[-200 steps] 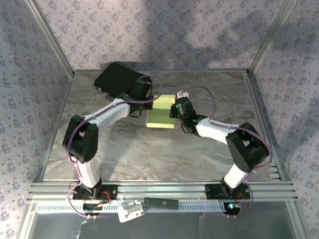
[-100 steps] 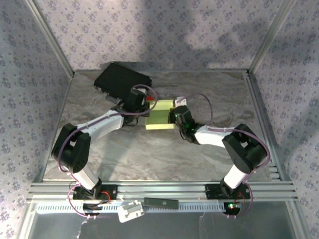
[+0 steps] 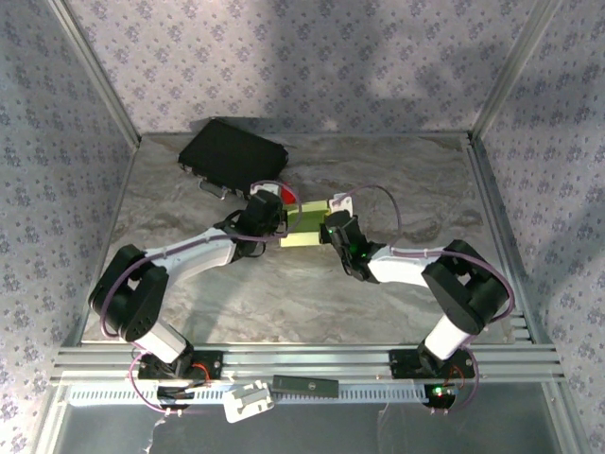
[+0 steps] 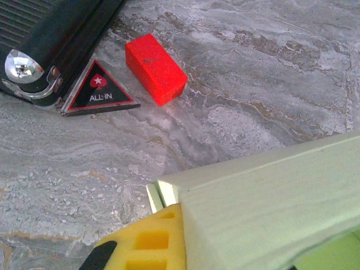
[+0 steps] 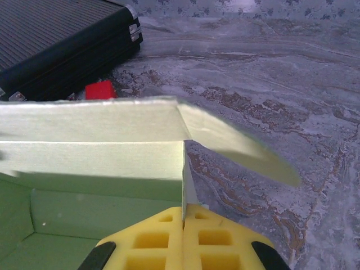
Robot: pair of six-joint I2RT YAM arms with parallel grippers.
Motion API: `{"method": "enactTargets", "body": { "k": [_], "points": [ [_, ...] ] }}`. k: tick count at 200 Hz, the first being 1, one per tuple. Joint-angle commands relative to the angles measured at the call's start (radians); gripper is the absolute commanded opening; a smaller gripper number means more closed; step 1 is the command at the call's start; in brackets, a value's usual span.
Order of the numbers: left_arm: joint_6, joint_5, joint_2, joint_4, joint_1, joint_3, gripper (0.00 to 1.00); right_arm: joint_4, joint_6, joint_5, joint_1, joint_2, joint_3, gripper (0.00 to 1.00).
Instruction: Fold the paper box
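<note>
While our left gripper [image 3: 282,225] and right gripper [image 5: 184,216] each pinched a wall edge of the pale light-green thin cardboard paper box [image 5: 95,152] between them, grey marbled tabletop [image 5: 292,73] lay open beyond; a small red block [image 4: 156,67] sat ahead of the left.

You had a grey marbled table [image 3: 302,303] under the left claw [image 3: 286,224] and right claw [image 3: 326,230]. Beyond them and to either side stood pale flower-print walls [image 3: 331,66], metal posts [image 3: 93,66] at the corners, soft shadows on the back one.
</note>
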Motion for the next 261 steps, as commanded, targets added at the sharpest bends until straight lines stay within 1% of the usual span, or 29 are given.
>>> {"method": "enactTargets", "body": {
  "k": [1, 18, 41, 52, 61, 81, 93, 103, 138, 177, 188, 230, 252, 261],
  "points": [
    [-0.026, 0.053, -0.022, 0.043, -0.046, -0.025, 0.00, -0.092, 0.010, -0.003, 0.034, -0.032, -0.003, 0.01],
    [-0.025, 0.021, -0.014, 0.046, -0.072, -0.041, 0.00, -0.125, 0.033, 0.006, 0.042, -0.057, -0.017, 0.08],
    [-0.026, -0.051, -0.005, 0.045, -0.114, -0.062, 0.00, -0.172, 0.067, 0.006, 0.058, -0.101, -0.035, 0.28],
    [-0.032, -0.093, -0.003, 0.038, -0.138, -0.066, 0.00, -0.222, 0.083, 0.033, 0.071, -0.118, -0.028, 0.35],
    [-0.038, -0.124, -0.003, 0.033, -0.153, -0.070, 0.00, -0.285, 0.119, 0.042, 0.074, -0.131, -0.013, 0.39],
    [-0.057, -0.182, 0.005, 0.020, -0.179, -0.075, 0.00, -0.345, 0.158, -0.008, 0.080, -0.189, -0.022, 0.45],
    [-0.060, -0.201, 0.012, 0.017, -0.192, -0.075, 0.00, -0.353, 0.166, -0.071, 0.092, -0.240, -0.047, 0.50],
    [-0.062, -0.207, 0.016, 0.014, -0.199, -0.073, 0.00, -0.378, 0.189, -0.098, 0.104, -0.287, -0.068, 0.54],
    [-0.072, -0.225, 0.032, 0.017, -0.218, -0.068, 0.00, -0.491, 0.283, -0.231, 0.107, -0.439, -0.122, 0.57],
    [-0.076, -0.260, 0.035, -0.009, -0.245, -0.045, 0.00, -0.631, 0.358, -0.284, 0.117, -0.592, -0.116, 0.59],
    [-0.077, -0.261, 0.034, -0.009, -0.251, -0.044, 0.00, -0.670, 0.373, -0.282, 0.122, -0.630, -0.103, 0.59],
    [-0.089, -0.279, 0.013, -0.033, -0.288, -0.052, 0.00, -0.826, 0.485, -0.205, 0.121, -0.773, -0.057, 0.57],
    [-0.102, -0.293, -0.012, -0.051, -0.311, -0.075, 0.10, -0.879, 0.535, -0.187, 0.101, -0.787, -0.032, 0.58],
    [-0.111, -0.288, -0.022, -0.047, -0.317, -0.088, 0.12, -0.885, 0.541, -0.198, 0.088, -0.782, -0.026, 0.59]
  ]
}}
